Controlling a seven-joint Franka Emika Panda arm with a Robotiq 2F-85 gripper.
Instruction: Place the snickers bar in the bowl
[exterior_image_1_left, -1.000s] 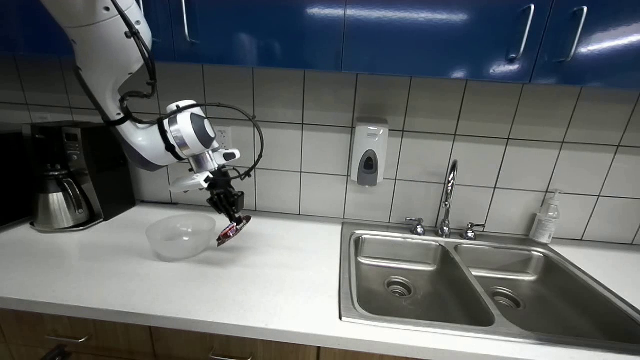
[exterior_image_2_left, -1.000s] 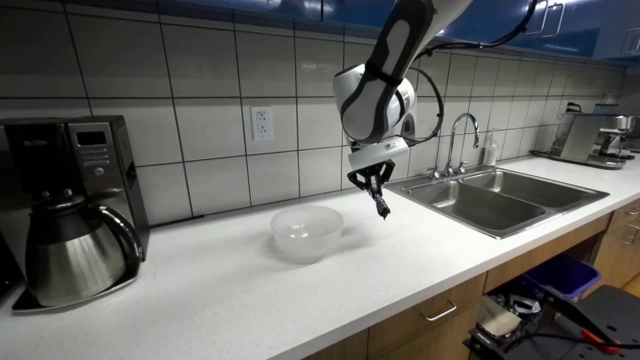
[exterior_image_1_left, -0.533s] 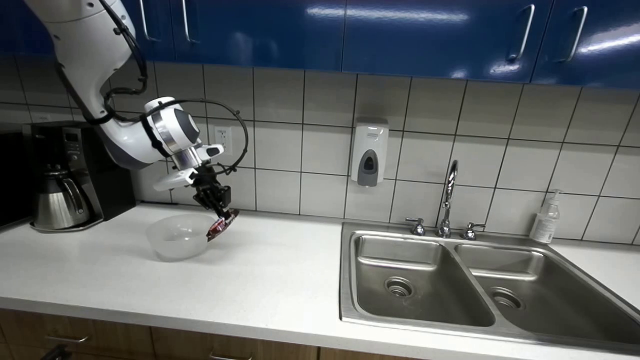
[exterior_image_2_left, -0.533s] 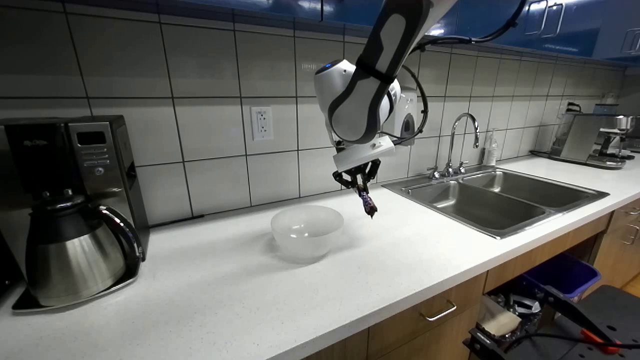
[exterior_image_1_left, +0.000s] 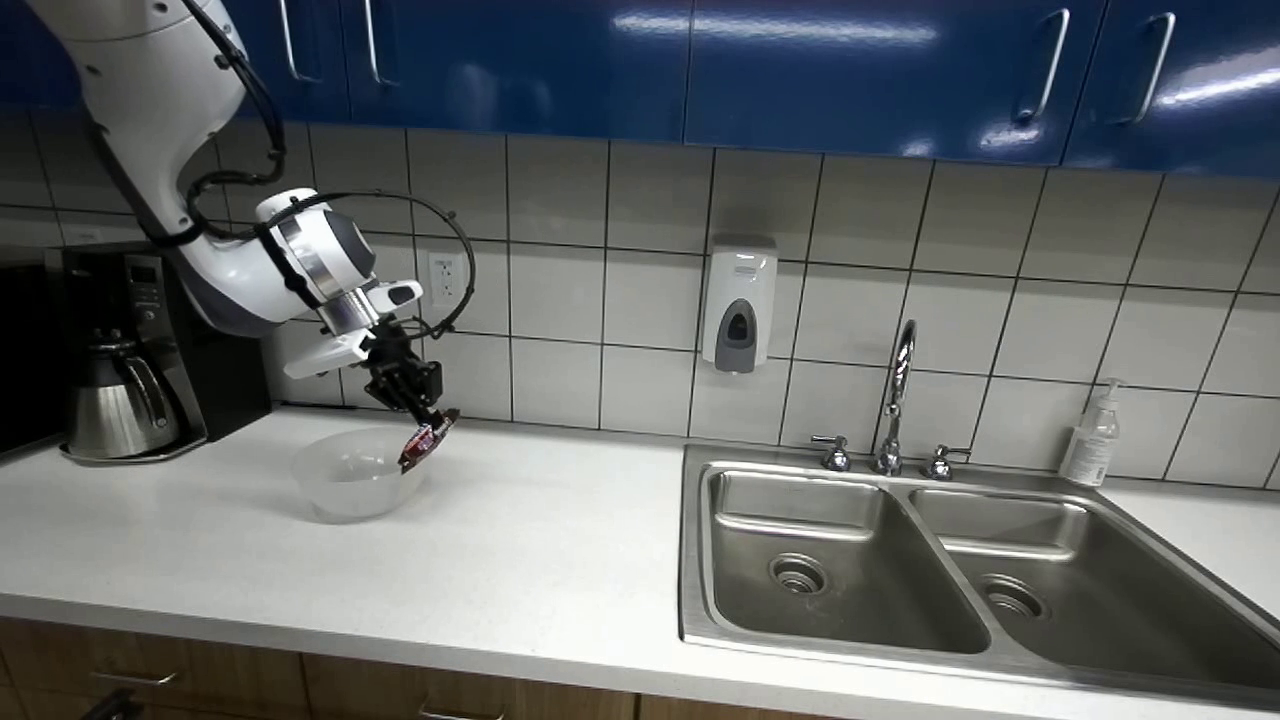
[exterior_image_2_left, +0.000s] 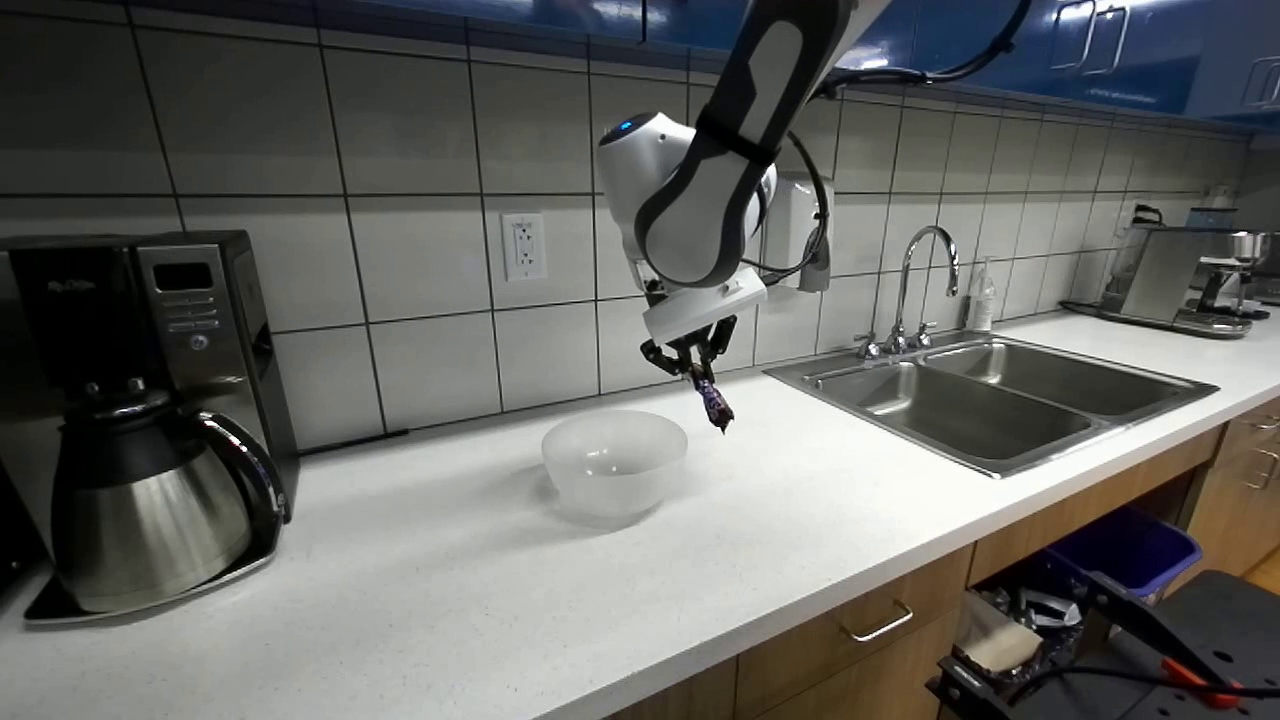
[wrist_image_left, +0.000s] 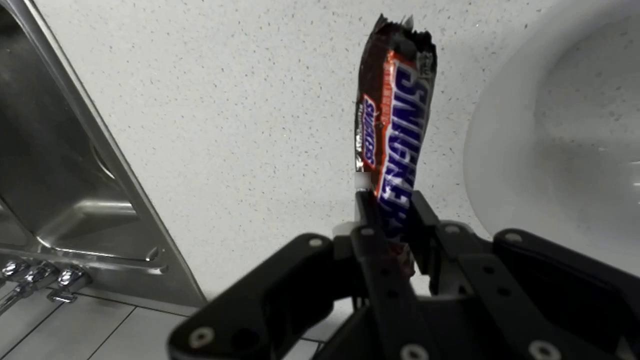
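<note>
While the gripper's (wrist_image_left: 392, 202) jaws pinched the snickers bar (wrist_image_left: 392, 110) toward one end, its longer free part sloped down toward the front edge of the worktop (exterior_image_1_left: 560, 540), just beside the bowl (exterior_image_2_left: 612, 485) and not yet over it. It seemed best to carry that low tip clear of the rim, centre it, lower, then release gently

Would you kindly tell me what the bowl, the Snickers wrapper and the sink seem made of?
The bowl: cloudy, translucent plastic or glass, I cannot tell which; small highlights suggest smoothness.
The Snickers wrapper: likely glossy plastic film, creased with a jagged end.
The sink: probably stainless steel, satin grey with soft reflections.
</note>
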